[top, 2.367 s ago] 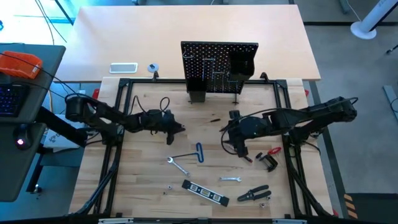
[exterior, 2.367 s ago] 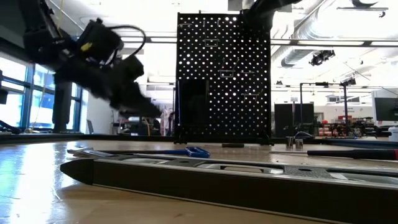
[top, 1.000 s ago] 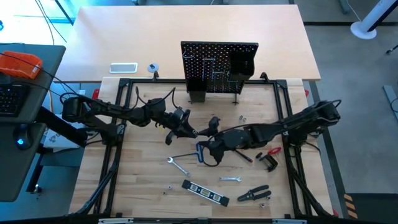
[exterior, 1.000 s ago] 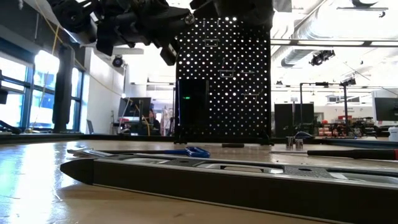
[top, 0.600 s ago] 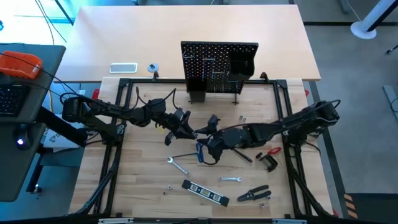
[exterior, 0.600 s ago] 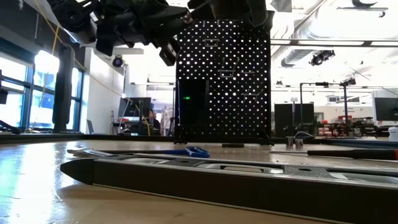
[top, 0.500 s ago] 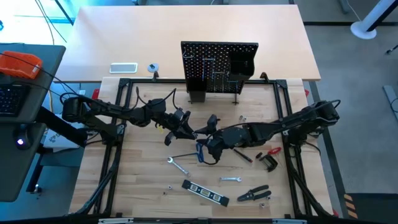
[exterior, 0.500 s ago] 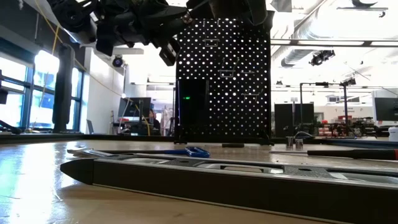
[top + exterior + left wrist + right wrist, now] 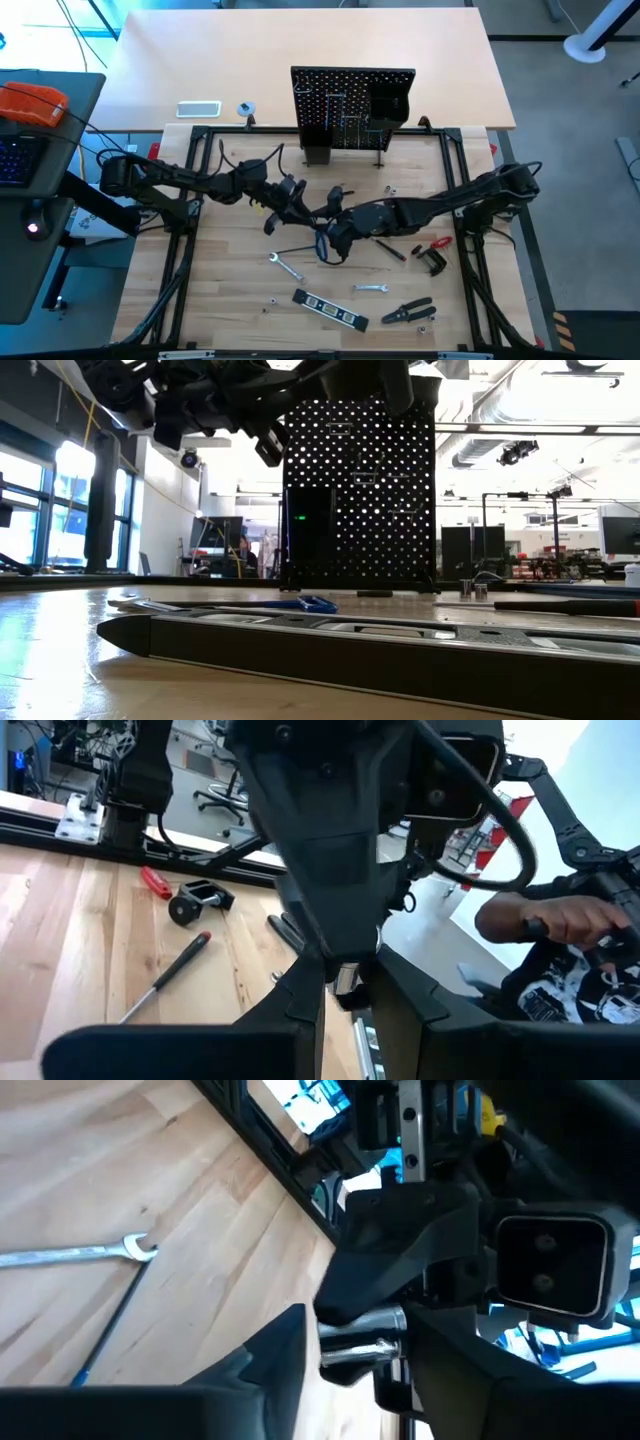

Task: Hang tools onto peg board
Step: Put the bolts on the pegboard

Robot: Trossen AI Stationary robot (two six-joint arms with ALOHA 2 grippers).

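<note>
Black peg board [image 9: 352, 108] dotted with rows of small holes, showing at upper centre of the high view over pale, light-grained wood table [image 9: 230, 300]. Blue-handled key [image 9: 321, 243] at centre; red-and-black clamp [image 9: 433, 254] sitting right of centre, black level [image 9: 330, 310] at lower centre.

Tabletop [image 9: 230, 310]: pale wood planks, smooth, satin sheen, visible grain.
Peg board [image 9: 345, 105]: black perforated panel, matt, at the far edge; metal hooks on its face.
Level [image 9: 330, 310]: black body, semi-gloss, with bright metal-looking insets, near the front edge.
Wrenches [image 9: 287, 266]: bare silver metal, polished.
Bent key [image 9: 320, 246]: blue plastic-looking handle, thin dark metal shaft.
Pliers [image 9: 408, 312]: black matt handles, near the front right corner.
Clamp [image 9: 432, 257]: red and black, plastic-looking.
Screwdriver [image 9: 165, 977]: red handle end, dark shaft.
Right gripper [image 9: 350, 1355]: matt black plastic-looking fingers around a shiny chrome metal piece.
Frame rails [image 9: 190, 240]: black matt metal.
</note>
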